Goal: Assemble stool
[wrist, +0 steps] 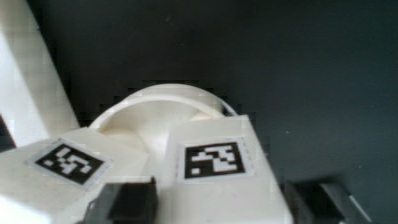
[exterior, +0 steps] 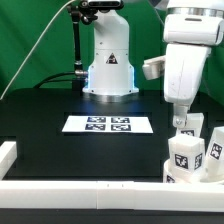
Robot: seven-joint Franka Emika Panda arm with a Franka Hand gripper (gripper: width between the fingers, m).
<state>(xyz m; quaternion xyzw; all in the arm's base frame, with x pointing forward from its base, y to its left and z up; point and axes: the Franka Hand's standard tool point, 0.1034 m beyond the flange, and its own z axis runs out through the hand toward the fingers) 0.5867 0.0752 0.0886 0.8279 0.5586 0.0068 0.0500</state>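
My gripper (exterior: pixel 183 118) hangs at the exterior view's right, down on the top of a white tagged stool leg (exterior: pixel 191 129). In the wrist view my gripper (wrist: pixel 226 203) has a dark finger on each side of that leg (wrist: pixel 214 160), and the leg fills the gap between them. A second tagged leg (wrist: pixel 68 160) lies beside it. The rounded white seat (wrist: pixel 169 103) shows just beyond the legs. One more leg stands nearer the front rail. The seat is partly hidden in the exterior view.
The marker board (exterior: pixel 110 124) lies in the middle of the black table, before the robot base (exterior: pixel 108 65). White border rails run along the front (exterior: pixel 90 190) and the exterior view's left (exterior: pixel 8 152). A white rail also shows in the wrist view (wrist: pixel 25 70).
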